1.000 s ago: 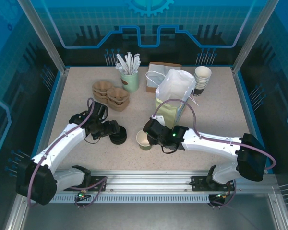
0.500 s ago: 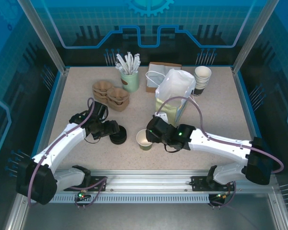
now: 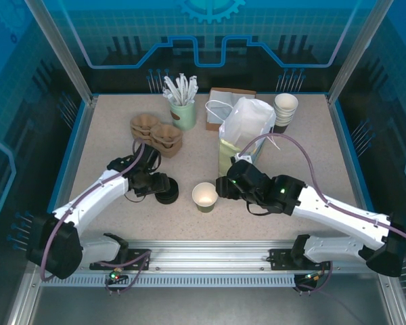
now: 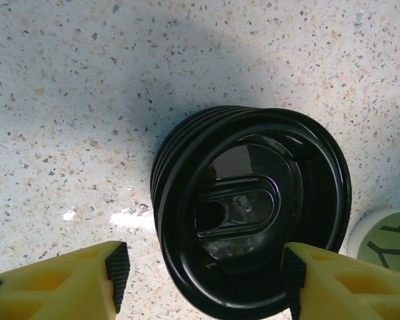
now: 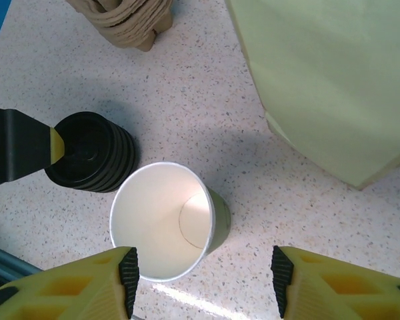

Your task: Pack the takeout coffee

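The takeout coffee cup (image 5: 161, 230) is standing upright and lidless near the middle of the tabletop's (image 3: 304, 156) near edge, just right of the stack of black lids (image 4: 250, 207). The left hand (image 4: 205, 270) is straddling that stack, jaws apart and gripping nothing; ideally it is closing on the top lid's rim alone. The right hand (image 5: 203, 270) is hovering open and empty just beside the cup.

No word, brand or number can be read anywhere. The olive-green paper cup (image 4: 387, 243) has dark printed strokes on its side, but the picture's edge cuts them off, so they stay illegible.
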{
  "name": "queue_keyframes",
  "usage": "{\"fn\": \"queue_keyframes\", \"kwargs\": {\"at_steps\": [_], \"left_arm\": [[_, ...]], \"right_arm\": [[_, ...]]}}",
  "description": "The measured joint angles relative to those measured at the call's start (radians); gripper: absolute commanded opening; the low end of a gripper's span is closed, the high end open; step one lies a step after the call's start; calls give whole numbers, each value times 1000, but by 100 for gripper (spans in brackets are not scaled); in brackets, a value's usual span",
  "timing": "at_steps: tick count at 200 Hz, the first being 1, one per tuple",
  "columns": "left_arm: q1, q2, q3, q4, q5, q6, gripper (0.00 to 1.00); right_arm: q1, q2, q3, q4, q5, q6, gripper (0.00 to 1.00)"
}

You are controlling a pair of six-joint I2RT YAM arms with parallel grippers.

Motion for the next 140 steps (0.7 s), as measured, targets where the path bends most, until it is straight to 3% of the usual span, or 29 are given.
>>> {"fn": "queue_keyframes", "kwargs": {"at_steps": [58,87,140], "left_arm": [[-11,35,6,-2,-24,0,52],[-19,47,6,-2,-35,-2,43],[-23,61,8,-2,-40,0,39]], "right_arm": [[-45,-92,-29,-37,-32,6,57],[-61,-113,-46,-45,-45,6,56],[-73,-119,-62,-48,-57,6,55]]}}
